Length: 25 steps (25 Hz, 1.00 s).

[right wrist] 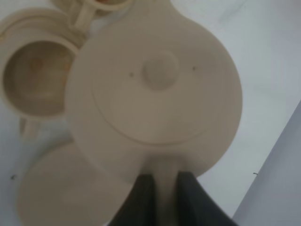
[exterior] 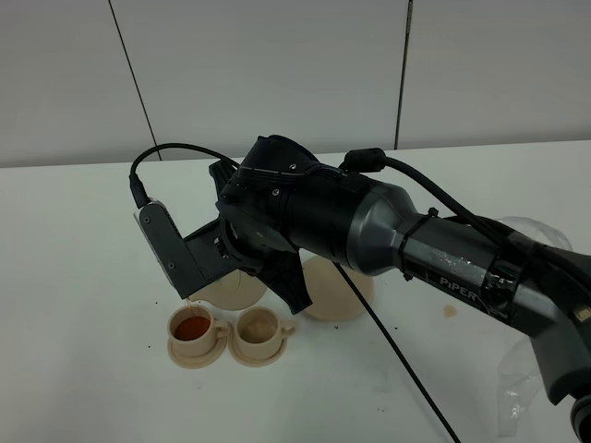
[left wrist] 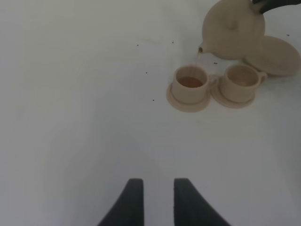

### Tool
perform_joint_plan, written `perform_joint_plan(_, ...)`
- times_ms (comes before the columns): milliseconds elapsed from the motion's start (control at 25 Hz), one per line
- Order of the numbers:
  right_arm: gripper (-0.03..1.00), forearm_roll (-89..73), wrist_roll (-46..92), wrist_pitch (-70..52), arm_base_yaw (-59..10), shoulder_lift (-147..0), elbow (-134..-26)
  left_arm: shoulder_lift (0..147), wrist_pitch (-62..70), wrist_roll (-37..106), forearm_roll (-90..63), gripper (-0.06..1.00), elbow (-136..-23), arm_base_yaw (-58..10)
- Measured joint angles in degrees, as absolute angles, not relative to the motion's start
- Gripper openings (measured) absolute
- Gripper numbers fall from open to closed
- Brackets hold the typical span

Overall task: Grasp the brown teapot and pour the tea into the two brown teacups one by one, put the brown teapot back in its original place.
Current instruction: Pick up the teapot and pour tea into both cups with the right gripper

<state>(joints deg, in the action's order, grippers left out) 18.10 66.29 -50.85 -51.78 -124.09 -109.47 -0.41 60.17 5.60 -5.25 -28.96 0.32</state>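
Observation:
My right gripper (right wrist: 164, 182) is shut on the loop handle of the brown teapot (right wrist: 160, 94) and holds it tilted above the table. In the left wrist view a thin stream runs from the teapot (left wrist: 233, 30) spout into the left teacup (left wrist: 190, 82), which holds reddish tea. The other teacup (left wrist: 241, 81) beside it is empty. Each cup stands on its small saucer. The wide saucer (left wrist: 277, 56) lies bare behind the cups. In the high view my right arm hides most of the teapot (exterior: 231, 291). My left gripper (left wrist: 154, 202) is open and empty, well short of the cups.
A black cable (exterior: 397, 355) trails over the white table (exterior: 83, 277) toward the front. Crumpled clear plastic (exterior: 531, 369) lies at the right edge. Small dark specks and a tea stain (exterior: 450, 312) mark the table near the saucers.

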Motion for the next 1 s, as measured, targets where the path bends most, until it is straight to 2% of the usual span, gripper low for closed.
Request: perform_joint_plan(1000,0.10,19.73,66.35,-50.85,-51.78,-124.09,-109.47,-0.41,60.17,5.60,-5.25,0.23,-28.96,0.32)
